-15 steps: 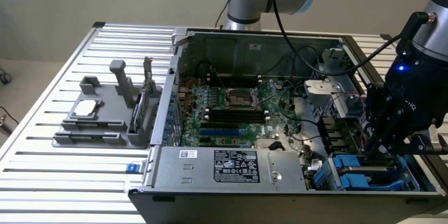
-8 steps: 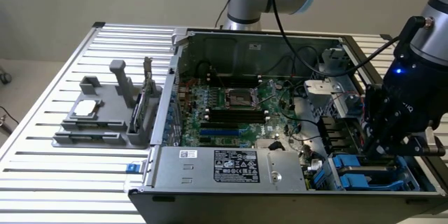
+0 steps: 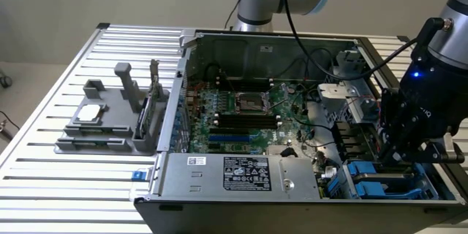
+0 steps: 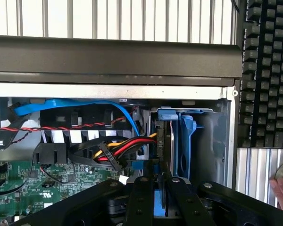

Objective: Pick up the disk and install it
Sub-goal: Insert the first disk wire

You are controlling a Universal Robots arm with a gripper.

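Observation:
The disk (image 4: 163, 141) stands on edge in the drive bay at the corner of the open computer case (image 3: 183, 80), its blue carrier frame showing at its far end. My gripper (image 4: 159, 200) reaches down into that bay, and its black fingers (image 4: 140, 202) are shut on the near edge of the disk's blue frame. In the exterior view the gripper (image 3: 400, 154) hangs over the bay at the case's right front corner, hiding most of the disk. A second blue carrier (image 4: 186, 141) stands right beside the disk.
Red, yellow and black cables (image 4: 118, 150) and a blue cable (image 4: 85, 106) run close to the bay. The green motherboard (image 3: 241, 113) and the grey power-supply box (image 3: 249, 173) sit in the case. A grey fixture (image 3: 109, 119) stands at the exterior view's left. A black keyboard (image 4: 269, 70) lies outside the case.

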